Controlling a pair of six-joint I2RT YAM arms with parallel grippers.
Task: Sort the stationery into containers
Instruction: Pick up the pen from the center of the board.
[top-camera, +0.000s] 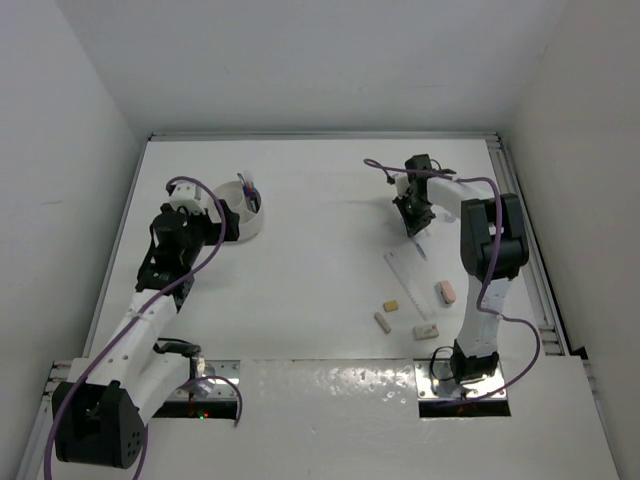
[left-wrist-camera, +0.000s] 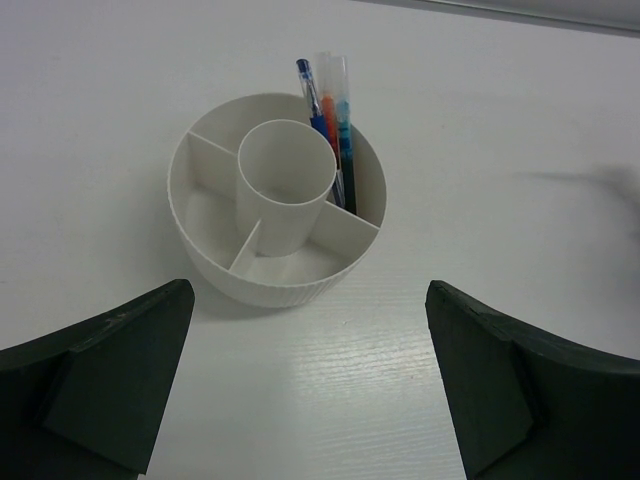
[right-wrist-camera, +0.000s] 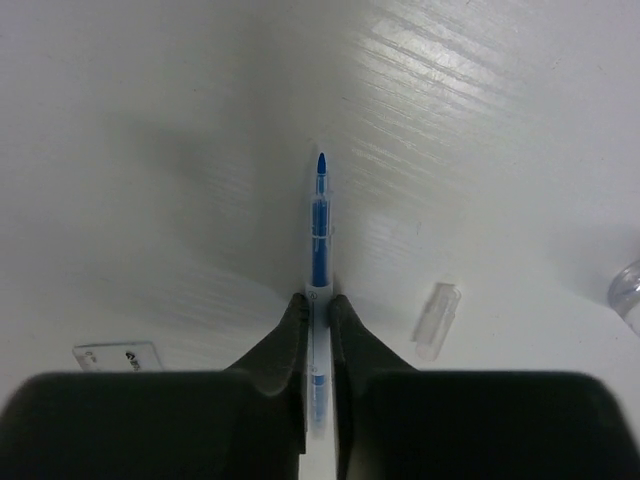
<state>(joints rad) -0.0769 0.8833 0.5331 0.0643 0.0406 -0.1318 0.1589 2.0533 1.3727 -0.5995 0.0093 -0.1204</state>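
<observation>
Well, my right gripper (right-wrist-camera: 318, 300) is pinched narrow around a blue pen (right-wrist-camera: 319, 230). The two dark fingers press its clear barrel from either side, and the blue tip sticks out straight ahead of them toward the table (right-wrist-camera: 150, 120). I cannot tell whether the tip touches the surface. Just right of these fingers a clear cap (right-wrist-camera: 437, 318) lies loose on the table, apart from the pen. Low to their left shows a corner of the clear ruler (right-wrist-camera: 118, 356). It carries dark print too blurred for me to read, and I make out no writing on the pen's barrel. Behind the jaws, toward my base, a tan eraser (top-camera: 391, 305), a pink eraser (top-camera: 446, 291) and a white eraser (top-camera: 427, 330) lie scattered near one another.

My left gripper (left-wrist-camera: 308, 290) is spread wide and grips nothing. Straight ahead of it, centred between the two fingers, stands the white tub (left-wrist-camera: 200, 150), with a round cup in the middle and an outer ring split into sections. Three pens (left-wrist-camera: 328, 110) lean together in the far right section, one blue, one orange and one teal and black. No label shows on the tub.
</observation>
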